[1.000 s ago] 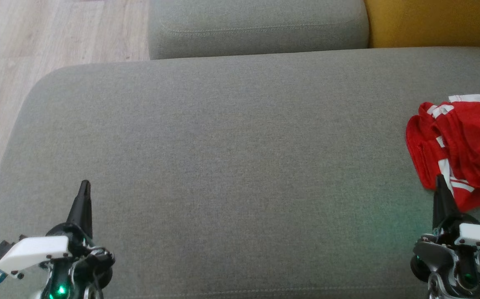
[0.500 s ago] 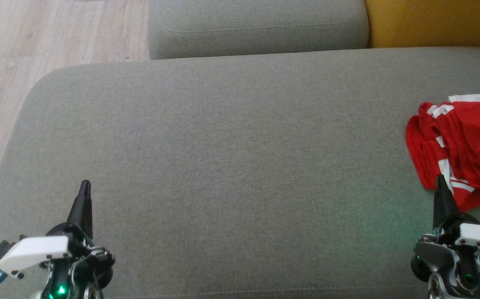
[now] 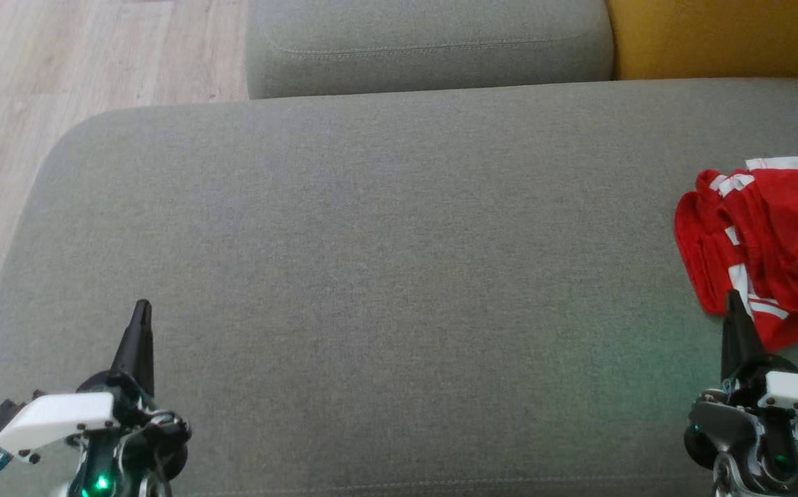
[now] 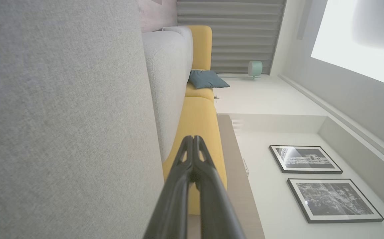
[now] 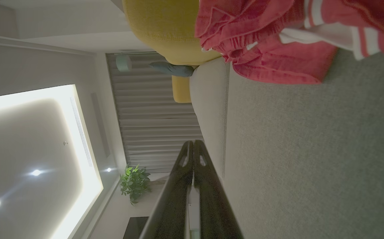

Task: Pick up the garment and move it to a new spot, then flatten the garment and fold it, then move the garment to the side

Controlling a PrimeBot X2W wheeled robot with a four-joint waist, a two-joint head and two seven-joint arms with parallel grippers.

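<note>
The garment (image 3: pixel 768 241), red with white stripes, lay crumpled in a heap at the right edge of the grey seat cushion (image 3: pixel 385 262), part of it cut off by the border of the head view. Nothing held it. In the right wrist view the garment (image 5: pixel 278 63) sat bunched on the cushion, with a yellow cushion (image 5: pixel 165 30) showing past it.

The right gripper (image 3: pixel 732 298) was nearest to it, low at the right of the head view, with its dark tip showing against the near edge of the cloth. In its own wrist view the right gripper (image 5: pixel 193 142) had its two fingers pressed together with nothing between them, and bare grey cushion lay between them and the garment.

The left gripper (image 3: pixel 141 307) was well apart from the garment, low at the left over the bare seat. In the left wrist view the left gripper (image 4: pixel 193 137) was likewise closed and empty.

Beyond the seat stood a grey back cushion (image 3: pixel 426 48), with the yellow cushion (image 3: pixel 716 34) beside it to the right and a pale wooden floor (image 3: pixel 61 83) to the left. A blue pillow (image 4: pixel 207 79) rested on the yellow seat, two framed pictures (image 4: pixel 306 159) hung on the wall, and a potted plant (image 5: pixel 134 184) stood near the curtains (image 5: pixel 155 116).
</note>
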